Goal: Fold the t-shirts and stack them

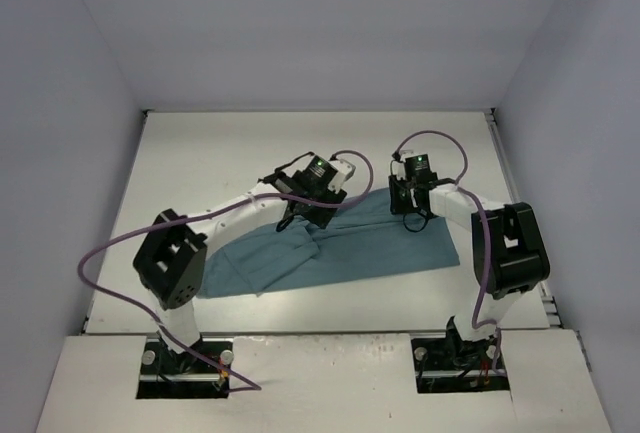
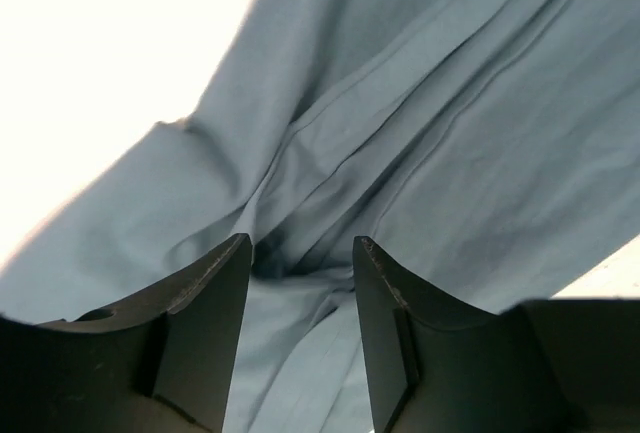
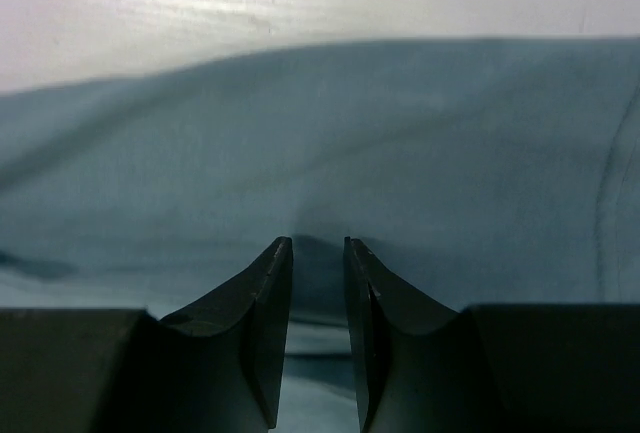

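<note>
The teal t-shirt (image 1: 340, 245) lies spread in a long crumpled band across the middle of the white table (image 1: 225, 153). My left gripper (image 1: 300, 219) is above its upper left part. In the left wrist view the gripper (image 2: 302, 245) has its jaws part open above the t-shirt (image 2: 450, 103), and folds radiate from between the tips. My right gripper (image 1: 412, 215) is down on the shirt's upper right edge. In the right wrist view that gripper (image 3: 317, 244) has its jaws nearly together, with the t-shirt (image 3: 450, 133) rising slightly into the gap.
Grey walls enclose the table on three sides. Purple cables loop off both arms. Bare table top (image 3: 300, 3) shows just beyond the shirt's far edge, and more bare top (image 2: 80, 53) lies left of the cloth.
</note>
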Motion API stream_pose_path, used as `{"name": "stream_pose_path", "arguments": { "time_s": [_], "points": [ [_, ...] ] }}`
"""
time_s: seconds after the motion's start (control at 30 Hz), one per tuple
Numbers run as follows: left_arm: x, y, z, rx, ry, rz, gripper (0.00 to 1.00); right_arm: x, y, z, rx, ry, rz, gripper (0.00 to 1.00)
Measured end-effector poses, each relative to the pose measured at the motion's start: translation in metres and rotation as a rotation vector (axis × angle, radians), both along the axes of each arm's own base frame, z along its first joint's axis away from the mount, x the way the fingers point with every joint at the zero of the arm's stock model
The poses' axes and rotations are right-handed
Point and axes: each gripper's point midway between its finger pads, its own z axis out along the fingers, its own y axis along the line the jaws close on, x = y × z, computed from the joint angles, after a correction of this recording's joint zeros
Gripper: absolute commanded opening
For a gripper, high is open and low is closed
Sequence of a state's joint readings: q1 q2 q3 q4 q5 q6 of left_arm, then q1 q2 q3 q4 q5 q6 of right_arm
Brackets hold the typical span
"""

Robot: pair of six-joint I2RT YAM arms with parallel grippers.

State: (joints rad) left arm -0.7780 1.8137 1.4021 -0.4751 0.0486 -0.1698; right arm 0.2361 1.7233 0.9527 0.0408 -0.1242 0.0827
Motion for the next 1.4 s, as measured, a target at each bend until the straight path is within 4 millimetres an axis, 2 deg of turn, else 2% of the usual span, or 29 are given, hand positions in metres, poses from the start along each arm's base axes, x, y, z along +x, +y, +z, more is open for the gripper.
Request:
{"name": "stream_pose_path", "arguments": {
  "time_s": [0.13, 0.2, 0.27, 0.4, 0.53, 0.63, 0.7, 0.77, 0.9, 1.07, 1.2, 1.4],
  "points": [
    [0.01, 0.016, 0.038, -0.009, -0.097, 0.045, 0.51, -0.012, -0.003, 0.008, 0.0, -0.012, -0.001, 0.25],
    [0.017, 0.027, 0.044, 0.01, -0.121, 0.082, 0.51, -0.009, -0.003, 0.015, 0.0, -0.032, -0.004, 0.25],
    [0.023, 0.042, 0.042, 0.039, -0.121, 0.124, 0.51, -0.007, -0.004, 0.018, -0.004, -0.045, -0.009, 0.25],
    [0.033, 0.083, 0.022, 0.099, -0.073, 0.242, 0.51, 0.005, -0.005, 0.03, -0.012, -0.077, -0.017, 0.25],
    [0.036, 0.142, -0.011, 0.162, 0.021, 0.395, 0.51, 0.026, -0.007, 0.044, -0.011, -0.121, -0.03, 0.25],
    [0.034, 0.182, -0.031, 0.207, 0.087, 0.499, 0.5, 0.04, -0.01, 0.041, -0.018, -0.122, -0.043, 0.24],
    [0.033, 0.196, -0.038, 0.223, 0.115, 0.537, 0.5, 0.047, -0.012, 0.03, -0.026, -0.104, -0.052, 0.24],
    [0.033, 0.202, -0.044, 0.232, 0.134, 0.561, 0.5, 0.05, -0.014, 0.018, -0.033, -0.077, -0.057, 0.24],
    [0.031, 0.202, -0.056, 0.244, 0.165, 0.576, 0.5, 0.047, -0.018, -0.004, -0.048, -0.023, -0.066, 0.24],
    [0.032, 0.206, -0.066, 0.246, 0.2, 0.605, 0.48, 0.054, -0.024, -0.006, -0.049, -0.024, -0.084, 0.24],
    [0.048, 0.213, -0.067, 0.229, 0.2, 0.637, 0.46, 0.067, -0.038, -0.006, -0.044, -0.035, -0.125, 0.23],
    [0.091, 0.211, -0.065, 0.215, 0.146, 0.608, 0.46, 0.092, -0.077, -0.005, -0.043, -0.058, -0.217, 0.24]
  ]
}}
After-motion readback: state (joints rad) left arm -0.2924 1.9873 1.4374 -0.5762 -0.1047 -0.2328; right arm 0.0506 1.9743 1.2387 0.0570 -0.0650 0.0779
